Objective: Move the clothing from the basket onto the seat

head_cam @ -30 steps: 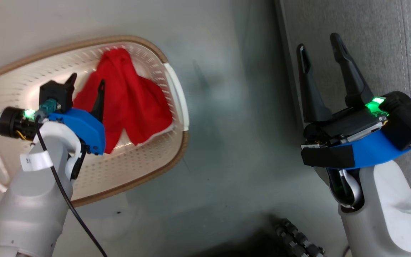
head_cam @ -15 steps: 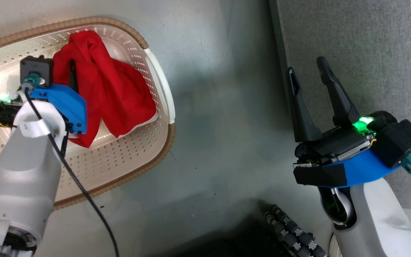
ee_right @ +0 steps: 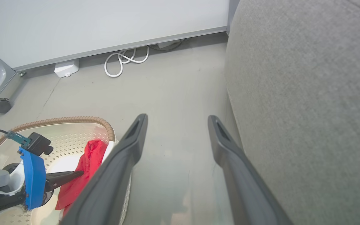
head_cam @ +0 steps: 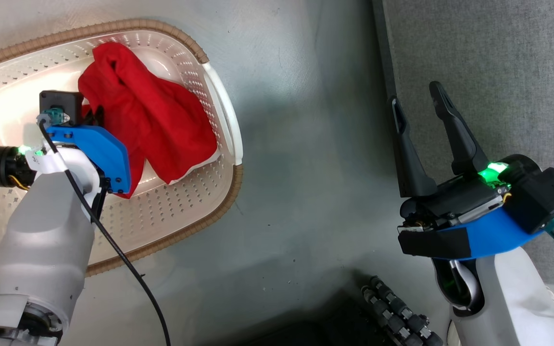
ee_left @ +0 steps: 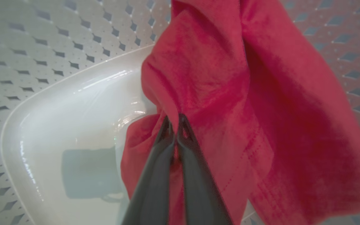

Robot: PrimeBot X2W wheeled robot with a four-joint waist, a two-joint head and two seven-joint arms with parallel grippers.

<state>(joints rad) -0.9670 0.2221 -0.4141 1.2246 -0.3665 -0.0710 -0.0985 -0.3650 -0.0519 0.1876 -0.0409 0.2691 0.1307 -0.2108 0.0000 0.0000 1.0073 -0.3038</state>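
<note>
Basket sits on grey floor beside seat; left pincer grips clothing, right pincer gapes.

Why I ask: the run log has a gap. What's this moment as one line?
step: grasp | left gripper: shut on clothing | right gripper: open, empty, by seat | clothing: inside basket

We see the clothing as soft, matt red cloth with a fine nap. The basket looks like cream plastic, perforated in its walls and glossy on its smooth bottom, and its rim is a brown woven-look band. The seat is coarse grey fabric, matt. The floor is smooth with a dull sheen.
</note>
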